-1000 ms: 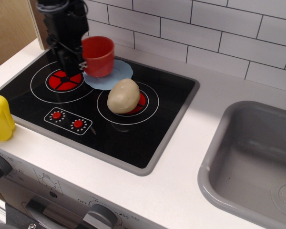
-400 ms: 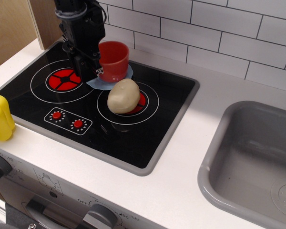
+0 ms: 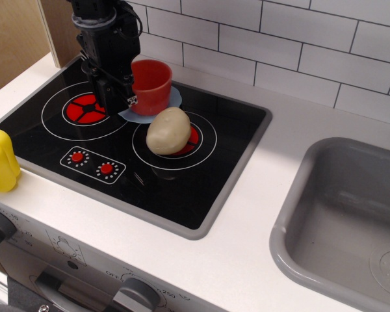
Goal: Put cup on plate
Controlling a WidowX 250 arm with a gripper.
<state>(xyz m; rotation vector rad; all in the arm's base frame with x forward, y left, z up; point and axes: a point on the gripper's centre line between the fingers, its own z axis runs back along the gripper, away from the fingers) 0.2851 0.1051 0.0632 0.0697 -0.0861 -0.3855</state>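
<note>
Black gripper (image 3: 125, 97) apparently clamped on red-orange plastic cup (image 3: 150, 86) | cup over thin pale-blue round plate (image 3: 138, 116), behind beige potato (image 3: 168, 130) | best lowered level, released gently

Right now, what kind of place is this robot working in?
Most likely a toy play kitchen: a black stovetop with printed red burners, a grey sink, white tile wall, and oven knobs below.

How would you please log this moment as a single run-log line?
claw: at cup's left side, grip unclear | cup: upright over plate | potato: front-right burner | release: not confirmed
</note>
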